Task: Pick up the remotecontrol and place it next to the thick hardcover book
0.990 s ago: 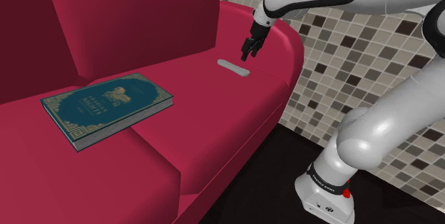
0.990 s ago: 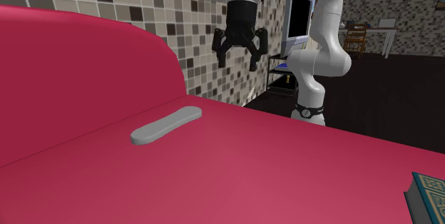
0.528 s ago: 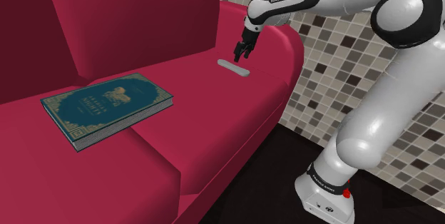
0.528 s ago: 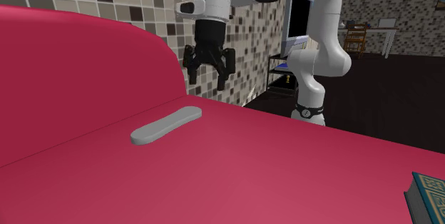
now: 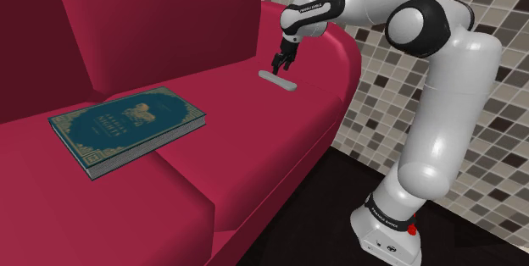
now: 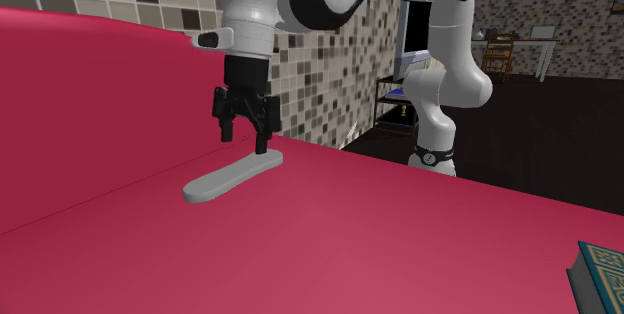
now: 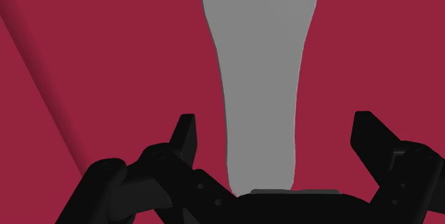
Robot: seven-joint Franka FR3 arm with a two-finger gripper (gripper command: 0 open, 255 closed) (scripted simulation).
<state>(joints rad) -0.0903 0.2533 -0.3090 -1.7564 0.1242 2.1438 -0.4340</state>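
Observation:
A plain grey remote control (image 5: pixel 278 80) (image 6: pixel 233 176) (image 7: pixel 259 80) lies flat on the red sofa seat near the armrest. My black gripper (image 5: pixel 281 63) (image 6: pixel 246 140) (image 7: pixel 274 140) hangs just above one end of it, open, one finger on each side and neither touching it. The thick teal hardcover book (image 5: pixel 127 130) with gold decoration lies on the seat cushion at the shoulder view's left; its corner (image 6: pixel 600 272) shows at the second exterior view's lower right.
The red sofa (image 5: pixel 220 137) has a tall backrest (image 5: pixel 153 19) and a rounded armrest (image 5: pixel 339 61) right behind the remote. A mosaic tiled wall (image 5: pixel 424 61) stands beyond the armrest. The seat between remote and book is bare.
The gripper has come down and across from beside the armrest to just above the remote's end, staying open. The remote and book have not moved.

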